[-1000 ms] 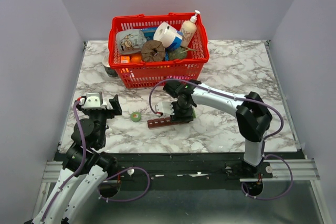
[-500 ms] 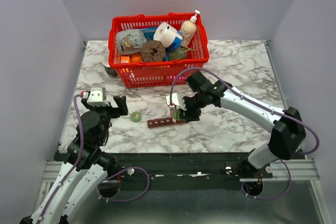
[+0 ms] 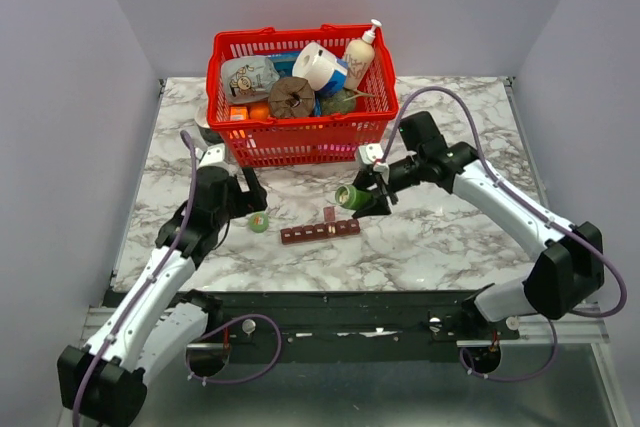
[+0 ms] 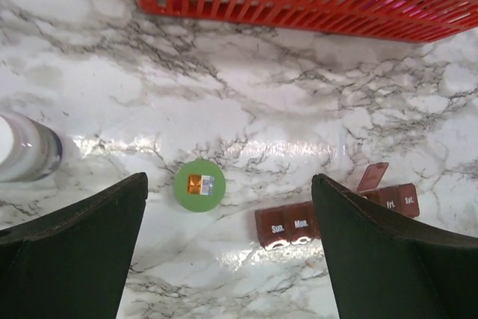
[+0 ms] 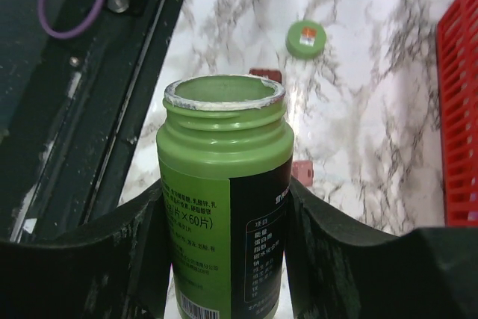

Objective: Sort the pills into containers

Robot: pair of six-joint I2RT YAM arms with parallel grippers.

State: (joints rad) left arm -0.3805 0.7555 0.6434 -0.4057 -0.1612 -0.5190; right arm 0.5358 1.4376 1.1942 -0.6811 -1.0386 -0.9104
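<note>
Marble tbl (image 3: 450, 237): basket (image 3: 300, 137), organizer (image 3: 318, 233) (1 lid up), cap (image 3: 259, 222).

The right fingers (image 5: 97, 259) have lifted the bottle (image 3: 347, 196) off the organizer (image 3: 320, 232); the left fingers (image 4: 75, 252) have reached forward toward the cap (image 3: 259, 222).

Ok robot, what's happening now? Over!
Left gripper open, over the green cap. Right gripper shut on the open green bottle, tipped, by the pill box. Pill box on the table, one lid up. Nothing in the way.
</note>
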